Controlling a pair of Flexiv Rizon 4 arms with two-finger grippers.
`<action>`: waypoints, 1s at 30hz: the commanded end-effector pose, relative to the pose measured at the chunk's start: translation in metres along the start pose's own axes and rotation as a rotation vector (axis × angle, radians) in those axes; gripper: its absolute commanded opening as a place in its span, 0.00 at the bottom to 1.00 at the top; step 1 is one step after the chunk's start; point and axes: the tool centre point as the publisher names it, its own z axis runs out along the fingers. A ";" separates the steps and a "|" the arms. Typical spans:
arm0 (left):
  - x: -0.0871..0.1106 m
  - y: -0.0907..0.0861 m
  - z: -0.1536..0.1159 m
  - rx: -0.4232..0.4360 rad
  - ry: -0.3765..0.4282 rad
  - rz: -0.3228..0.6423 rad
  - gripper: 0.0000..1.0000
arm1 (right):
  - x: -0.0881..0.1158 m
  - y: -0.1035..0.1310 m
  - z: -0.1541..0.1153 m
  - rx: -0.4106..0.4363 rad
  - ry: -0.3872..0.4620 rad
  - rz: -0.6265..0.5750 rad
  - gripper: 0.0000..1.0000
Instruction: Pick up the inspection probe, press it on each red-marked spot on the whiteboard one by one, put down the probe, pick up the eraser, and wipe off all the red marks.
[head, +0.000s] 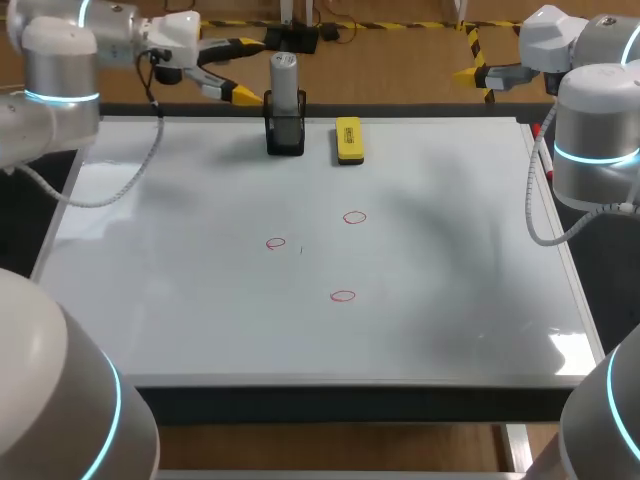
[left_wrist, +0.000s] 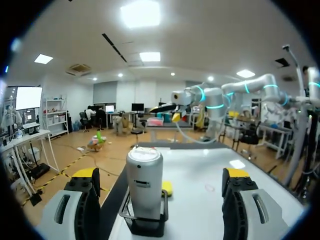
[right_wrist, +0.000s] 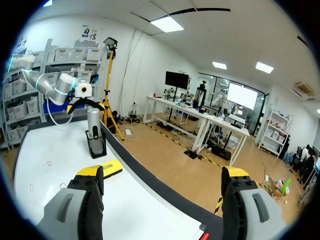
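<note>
The grey cylindrical probe (head: 284, 85) stands upright in a black holder (head: 285, 137) at the far edge of the whiteboard (head: 450, 300). A yellow eraser (head: 348, 140) lies just right of the holder. Three red circles (head: 355, 217) (head: 276, 243) (head: 343, 295) are drawn mid-board. My left gripper (head: 248, 70) hovers open just left of the probe; in its wrist view the probe (left_wrist: 144, 182) stands a little ahead between the spread fingers (left_wrist: 161, 175), untouched. My right gripper (head: 470, 70) is open beyond the far right corner, holding nothing (right_wrist: 162, 175); it sees the probe (right_wrist: 93, 122) and eraser (right_wrist: 107, 169) off to one side.
A red marker pen (head: 541, 150) lies along the board's right edge. The board's raised frame (head: 350, 380) runs along the near side. My two arm bases (head: 60, 400) (head: 610, 420) flank the front corners.
</note>
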 end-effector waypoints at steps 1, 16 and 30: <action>-0.007 0.009 0.012 0.015 0.035 -0.010 1.00 | 0.000 0.000 0.000 0.001 0.001 0.000 1.00; -0.017 0.021 0.046 0.033 0.030 -0.036 1.00 | 0.000 0.000 0.000 0.001 0.001 0.000 1.00; -0.016 0.021 0.054 0.046 0.015 -0.042 1.00 | 0.000 0.000 0.000 0.001 0.001 0.000 1.00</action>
